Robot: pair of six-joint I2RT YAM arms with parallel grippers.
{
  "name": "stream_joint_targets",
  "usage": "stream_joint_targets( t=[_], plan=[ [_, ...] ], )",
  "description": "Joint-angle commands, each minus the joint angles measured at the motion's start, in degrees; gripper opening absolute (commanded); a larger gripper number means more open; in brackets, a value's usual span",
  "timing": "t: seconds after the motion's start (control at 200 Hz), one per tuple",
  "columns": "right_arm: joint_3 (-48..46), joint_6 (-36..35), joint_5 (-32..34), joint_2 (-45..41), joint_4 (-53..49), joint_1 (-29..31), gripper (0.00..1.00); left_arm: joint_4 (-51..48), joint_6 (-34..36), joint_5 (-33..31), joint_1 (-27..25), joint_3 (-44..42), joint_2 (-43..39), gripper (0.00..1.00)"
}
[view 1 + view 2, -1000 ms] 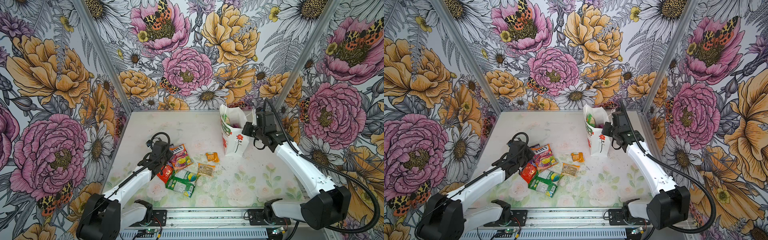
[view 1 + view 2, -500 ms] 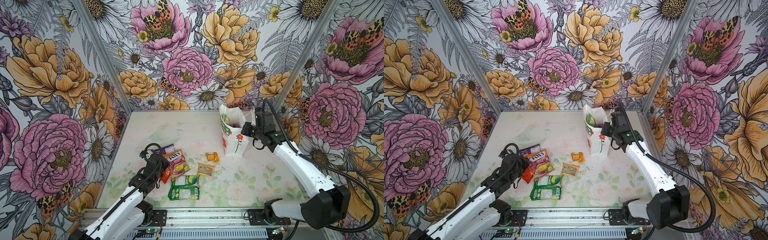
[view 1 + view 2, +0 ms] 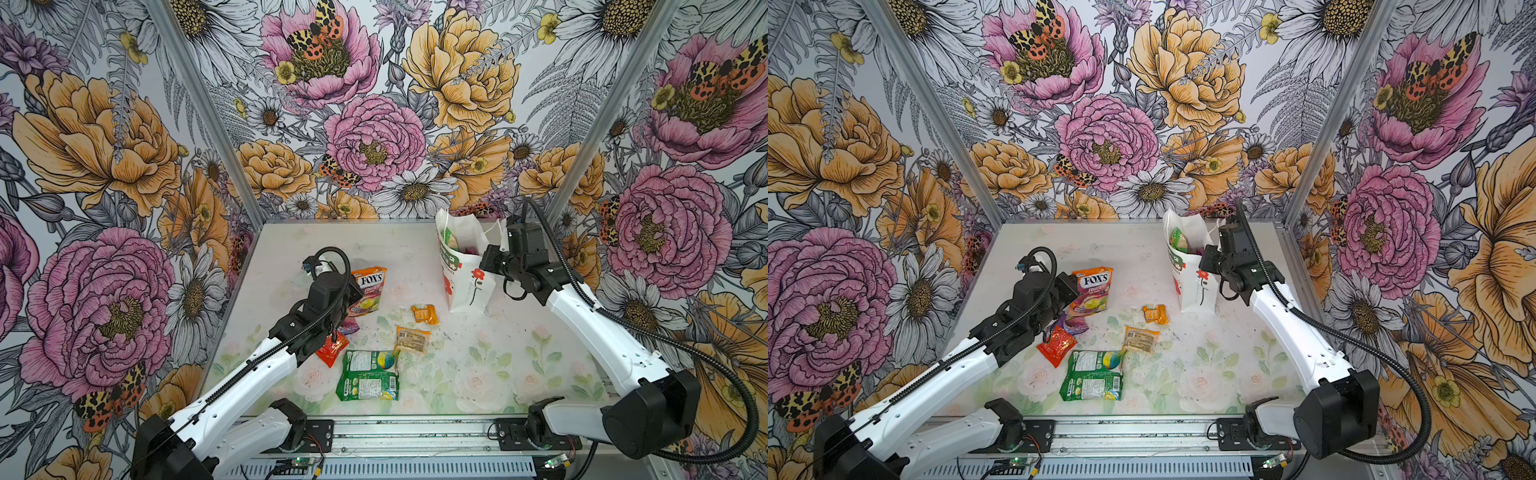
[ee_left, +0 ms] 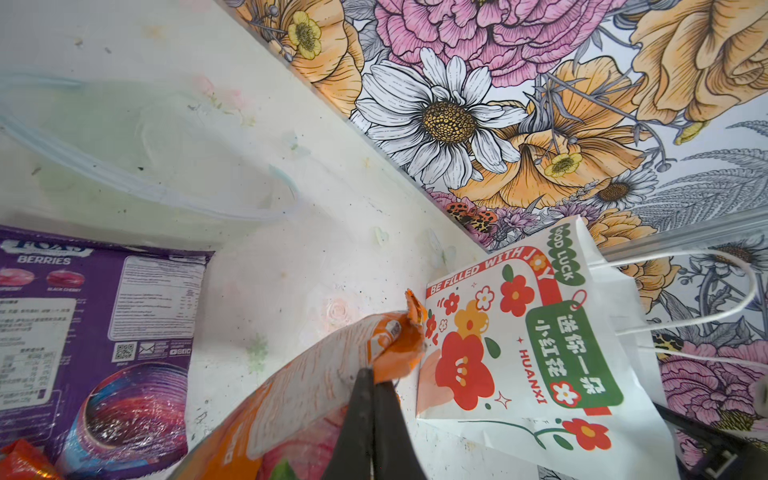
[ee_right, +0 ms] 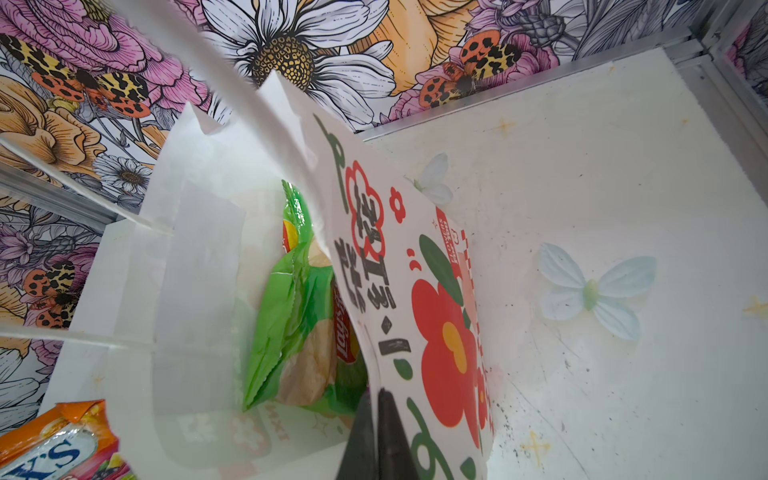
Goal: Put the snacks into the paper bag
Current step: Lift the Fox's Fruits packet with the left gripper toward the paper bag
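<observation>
Left fingers: pressed together on an edge of the orange Fox's packet, held tilted left of the centre of the counter. Beside it lie a purple packet, a red packet, a green packet toward the front edge, and, mid-counter, one small orange packet and one small yellow-orange packet. Paper bag: upright near the far right corner, green chips bag inside, its printed wall pinched by the right fingers.

Open table between snacks, bag
</observation>
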Motion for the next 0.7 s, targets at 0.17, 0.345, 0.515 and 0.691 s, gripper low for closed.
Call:
stream_joint_targets(
  t=[0.17,0.345,0.515,0.691],
  plan=[
    [1.68,-0.24,-0.81,1.88,-0.98,3.63,0.00,-1.78,6.81,-4.13,-2.77,13.80,3.60,0.00],
    [3.63,-0.60,-0.80,2.96,-0.98,5.10,0.00,-5.61,9.04,-4.84,-4.06,22.19,5.16,0.00],
    [5.49,-0.79,-0.62,4.00,-0.96,6.13,0.00,-9.48,10.99,-4.27,-5.56,31.64,7.37,0.00],
    [7.41,-1.04,-0.58,5.14,-0.98,7.00,0.00,-12.58,14.13,-3.84,-8.27,41.53,11.34,0.00]
  ],
)
